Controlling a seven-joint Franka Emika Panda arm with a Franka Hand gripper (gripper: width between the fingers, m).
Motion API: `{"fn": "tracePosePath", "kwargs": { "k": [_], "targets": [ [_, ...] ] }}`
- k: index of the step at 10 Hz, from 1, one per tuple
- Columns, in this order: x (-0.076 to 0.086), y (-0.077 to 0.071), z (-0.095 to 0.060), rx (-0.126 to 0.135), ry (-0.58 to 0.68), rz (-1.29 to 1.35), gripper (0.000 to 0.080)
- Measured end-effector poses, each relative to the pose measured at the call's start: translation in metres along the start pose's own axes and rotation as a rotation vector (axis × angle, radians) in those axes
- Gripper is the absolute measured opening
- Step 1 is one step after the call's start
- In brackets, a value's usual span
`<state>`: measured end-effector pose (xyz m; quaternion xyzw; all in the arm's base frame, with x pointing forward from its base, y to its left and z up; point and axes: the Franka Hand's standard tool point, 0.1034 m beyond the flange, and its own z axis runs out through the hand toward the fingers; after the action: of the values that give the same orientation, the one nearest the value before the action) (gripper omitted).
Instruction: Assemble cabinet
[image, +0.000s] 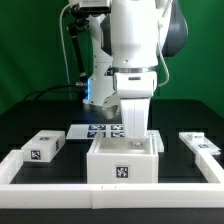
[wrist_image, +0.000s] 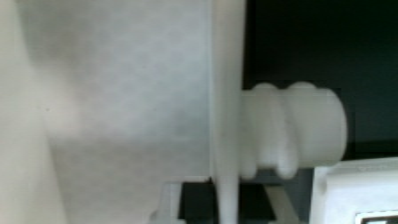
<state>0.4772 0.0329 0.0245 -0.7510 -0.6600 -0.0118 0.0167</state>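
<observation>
Green backdrop (image: 25, 50) and a black desk (image: 20, 115) frame the white arm (image: 135, 40), which stands over the middle of the work area.

Along the desk's front edge runs a long white border rail (image: 40, 200). Just behind it, toward the front corner on the exterior view's left, a loose thick white block sits with a black-and-white tag on top, and bare black surface lies around it.

At mid-desk, touching or just behind the rail, sits the cabinet body (image: 123, 165), a blocky white box with a tag on its front face. The pincer (image: 134, 135) reaches down at the box's top. Its jaws are nearly shut, and the box's inside is hidden. Behind the box the marker board (image: 95, 130) lies flat.

Toward the front corner on the exterior view's right, a cabinet panel (image: 200, 146) lies well apart from the box, with open desk between them.

The wrist view, blurred, shows a broad white surface (wrist_image: 107, 110) close up, a ridged white knob (wrist_image: 299, 135) beside it, and a tagged white piece (wrist_image: 356, 195).
</observation>
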Motion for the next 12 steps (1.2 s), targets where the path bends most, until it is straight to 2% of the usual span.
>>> {"fn": "tracePosePath", "kwargs": {
  "k": [4,8,10,12],
  "targets": [
    [0.003,0.001,0.000,-0.002,-0.001,-0.013,0.0034],
    [0.041,0.005,0.002,-0.011,0.006,-0.072,0.0034],
    [0.065,0.016,0.002,-0.017,0.017,-0.075,0.0034],
    [0.074,0.025,0.003,-0.027,0.024,-0.075,0.0034]
  ]
}}
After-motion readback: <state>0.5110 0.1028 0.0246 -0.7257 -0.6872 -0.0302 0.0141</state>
